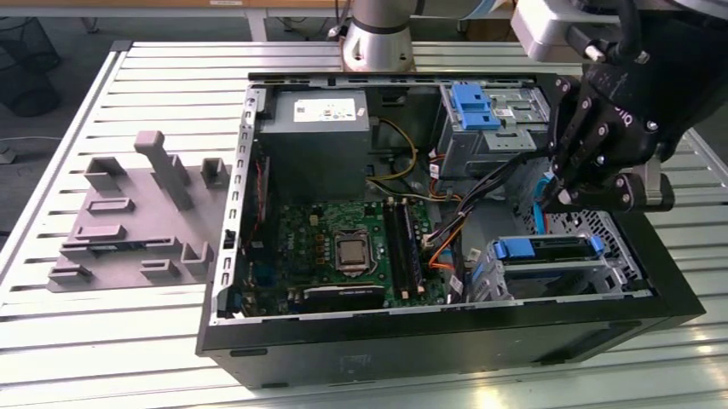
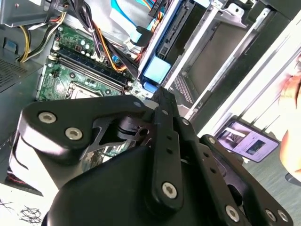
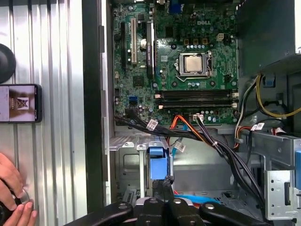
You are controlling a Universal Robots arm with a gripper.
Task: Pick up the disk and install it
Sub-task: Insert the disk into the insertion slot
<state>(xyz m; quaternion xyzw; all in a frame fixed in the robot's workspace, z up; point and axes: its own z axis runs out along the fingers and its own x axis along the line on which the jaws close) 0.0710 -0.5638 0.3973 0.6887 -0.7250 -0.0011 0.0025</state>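
The disk (image 1: 546, 249) lies in the metal drive cage (image 1: 517, 281) at the front corner of the open computer case, on the exterior view's right. Its blue plastic end faces up. In both wrist views that blue end (image 3: 157, 165) (image 2: 156, 70) sits just beyond my fingertips. My black gripper (image 1: 565, 201) hangs over the cage and slightly behind the disk. It is shut, its fingers (image 3: 162, 184) pressed together into one narrow tip (image 2: 162, 96) that points at the blue end. Whether the tip touches the disk I cannot tell.
The case holds a green motherboard (image 1: 341, 247), a grey power supply (image 1: 316, 136), an upright blue latch (image 1: 472, 106) and black and orange cables (image 3: 197, 136) beside the cage. A grey fixture plate (image 1: 136, 213) lies on the slatted table. A phone (image 3: 19, 102) and a person's hand (image 3: 11, 197) are outside the case wall.
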